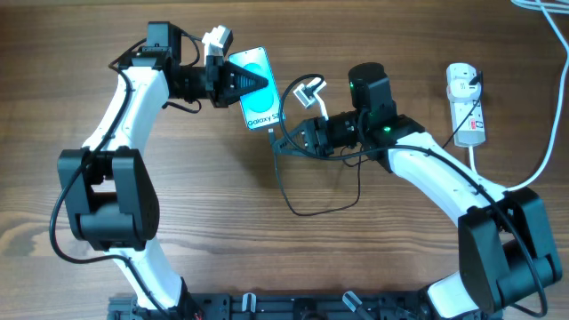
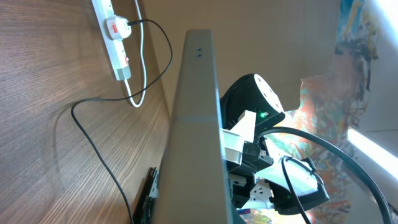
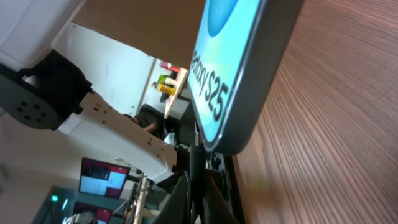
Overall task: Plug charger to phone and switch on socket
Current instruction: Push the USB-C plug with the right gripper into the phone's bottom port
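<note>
The phone (image 1: 260,89), its lit screen with a teal oval and "Galaxy S25" text, is held tilted above the table by my left gripper (image 1: 238,82), which is shut on its upper part. In the left wrist view the phone's edge (image 2: 199,124) fills the middle. My right gripper (image 1: 283,135) is shut on the charger's connector (image 3: 196,168), which is close to the phone's bottom end (image 3: 236,87). The black charger cable (image 1: 311,206) loops on the table. The white socket (image 1: 466,103) lies at the far right with the white plug in it; it also shows in the left wrist view (image 2: 113,37).
A thick white cable (image 1: 547,133) runs from the socket along the right edge. The socket's red switch (image 2: 117,28) is near the black cable's plug. Bare wood table lies in front of both arms.
</note>
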Motion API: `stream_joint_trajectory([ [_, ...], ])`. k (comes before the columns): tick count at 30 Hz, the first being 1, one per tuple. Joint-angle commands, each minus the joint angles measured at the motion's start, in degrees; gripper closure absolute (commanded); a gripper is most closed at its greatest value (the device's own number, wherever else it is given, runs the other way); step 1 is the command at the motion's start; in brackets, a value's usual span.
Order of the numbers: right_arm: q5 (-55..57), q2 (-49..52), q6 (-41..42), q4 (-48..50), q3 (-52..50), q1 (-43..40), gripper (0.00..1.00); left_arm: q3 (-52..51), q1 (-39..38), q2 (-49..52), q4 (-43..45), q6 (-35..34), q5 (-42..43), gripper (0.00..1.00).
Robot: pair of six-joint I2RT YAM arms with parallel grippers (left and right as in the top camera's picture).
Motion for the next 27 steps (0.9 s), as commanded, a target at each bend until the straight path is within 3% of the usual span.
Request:
stream_joint_trajectory([
  [1,1.68,0.59,-1.36,0.13,-0.46,0.11,0.96,0.83,-0.44,-1.33,-0.04,0.07,3.21,0.96],
  [27,1.77,0.59,-3.15,-3.06,-0.46,-0.04,0.96,0.79,-0.85,-1.33,-0.31,1.27,-3.48,0.96],
])
